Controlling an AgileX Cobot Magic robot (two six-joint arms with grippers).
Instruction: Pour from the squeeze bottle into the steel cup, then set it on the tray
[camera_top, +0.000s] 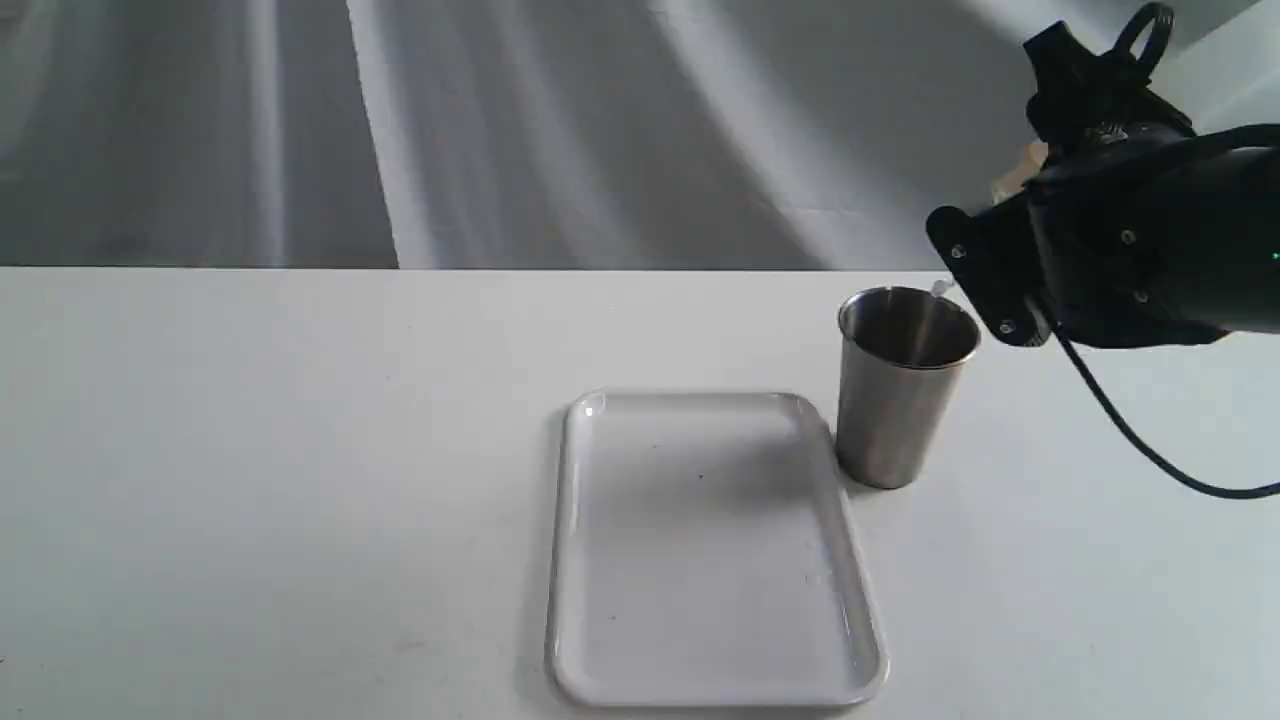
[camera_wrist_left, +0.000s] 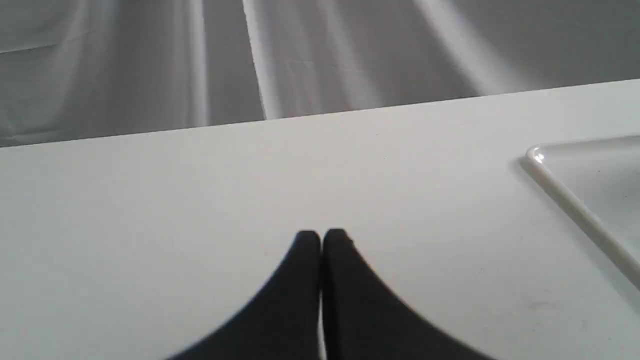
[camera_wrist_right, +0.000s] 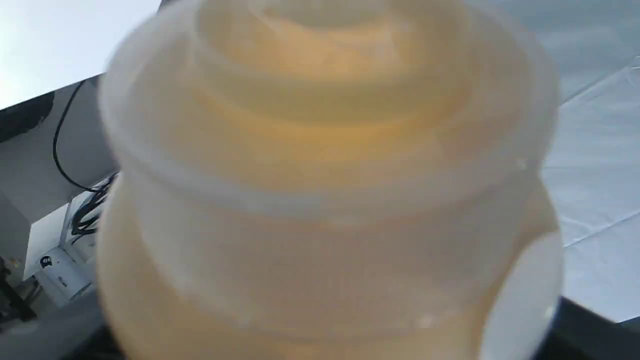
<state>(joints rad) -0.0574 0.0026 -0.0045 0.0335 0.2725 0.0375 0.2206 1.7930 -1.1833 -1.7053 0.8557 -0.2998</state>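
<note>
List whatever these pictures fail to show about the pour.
- Squeeze bottle: the right arm hides nearly all of it in the exterior view; the right wrist view shows it blurred, nozzle cut off.
- Right hand: fingers hidden behind the bottle in the right wrist view.
- Steel cup: inside too dark in the exterior view to show any liquid.
- Tray: cut off by the left wrist view's edge.

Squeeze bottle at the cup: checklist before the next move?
1. Squeeze bottle has liquid: ok, amber shows.
2. Nozzle over steel cup mouth: cannot tell; tip shows at the rim's edge.
3. Cup upright on table beside tray: ok.
4. Stream entering cup: cannot tell.
5. Room on tray for set-down: ok.
6. Left tool shut, off the tray: ok.
</note>
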